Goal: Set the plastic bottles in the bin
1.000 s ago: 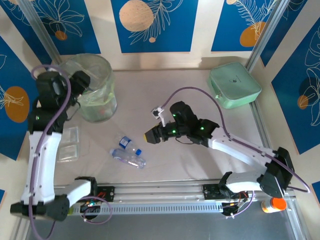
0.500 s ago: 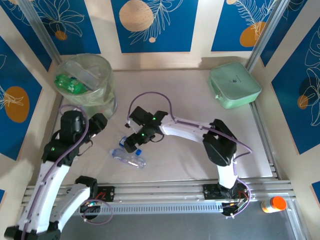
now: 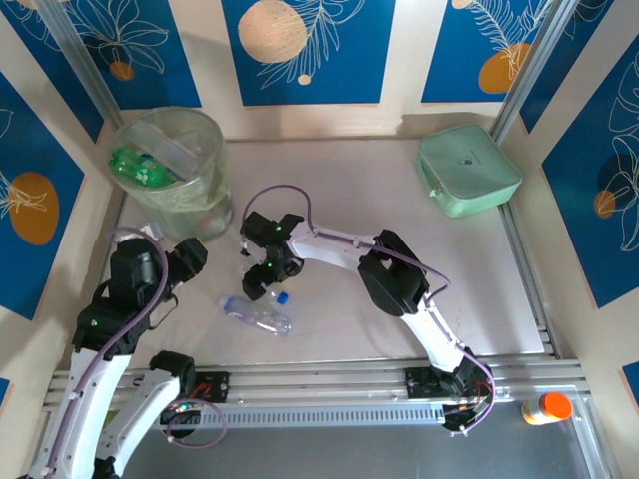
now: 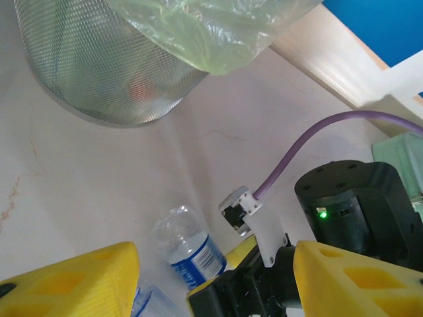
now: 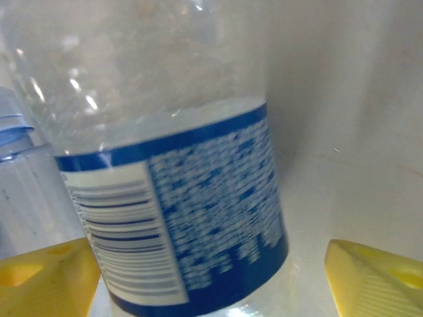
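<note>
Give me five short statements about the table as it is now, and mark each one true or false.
1. The right gripper has its fingers on either side of a clear bottle with a blue label. True.
2. The bin is empty. False: green bottles lie inside it.
3. The mint-green case sits at the far right of the table. True.
4. The left gripper grips a bottle. False: its jaws are open with nothing between them.
5. The orange-capped bottle lies in the bin. False: it is at the near right corner, far from the bin.
</note>
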You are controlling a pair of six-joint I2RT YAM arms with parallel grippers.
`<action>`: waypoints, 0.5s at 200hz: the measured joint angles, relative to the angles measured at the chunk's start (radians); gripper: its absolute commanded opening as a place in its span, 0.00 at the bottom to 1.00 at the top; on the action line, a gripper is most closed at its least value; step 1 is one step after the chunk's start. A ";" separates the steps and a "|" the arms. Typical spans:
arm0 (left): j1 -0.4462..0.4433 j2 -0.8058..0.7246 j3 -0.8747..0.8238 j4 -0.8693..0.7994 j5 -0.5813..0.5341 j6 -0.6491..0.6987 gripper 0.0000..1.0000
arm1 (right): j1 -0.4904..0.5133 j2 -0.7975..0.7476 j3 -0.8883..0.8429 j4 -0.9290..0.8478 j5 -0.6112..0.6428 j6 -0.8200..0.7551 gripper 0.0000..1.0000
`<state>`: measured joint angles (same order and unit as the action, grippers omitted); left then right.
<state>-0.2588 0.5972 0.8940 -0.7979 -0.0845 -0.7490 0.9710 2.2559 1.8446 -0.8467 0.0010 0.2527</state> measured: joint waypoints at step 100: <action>-0.019 0.009 -0.003 0.005 -0.011 0.027 0.64 | -0.020 -0.007 -0.021 0.018 0.001 -0.018 0.54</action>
<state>-0.2783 0.6064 0.8909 -0.7925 -0.0952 -0.7216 0.9512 2.2490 1.8233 -0.8291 0.0017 0.2352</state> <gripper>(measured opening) 0.643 0.580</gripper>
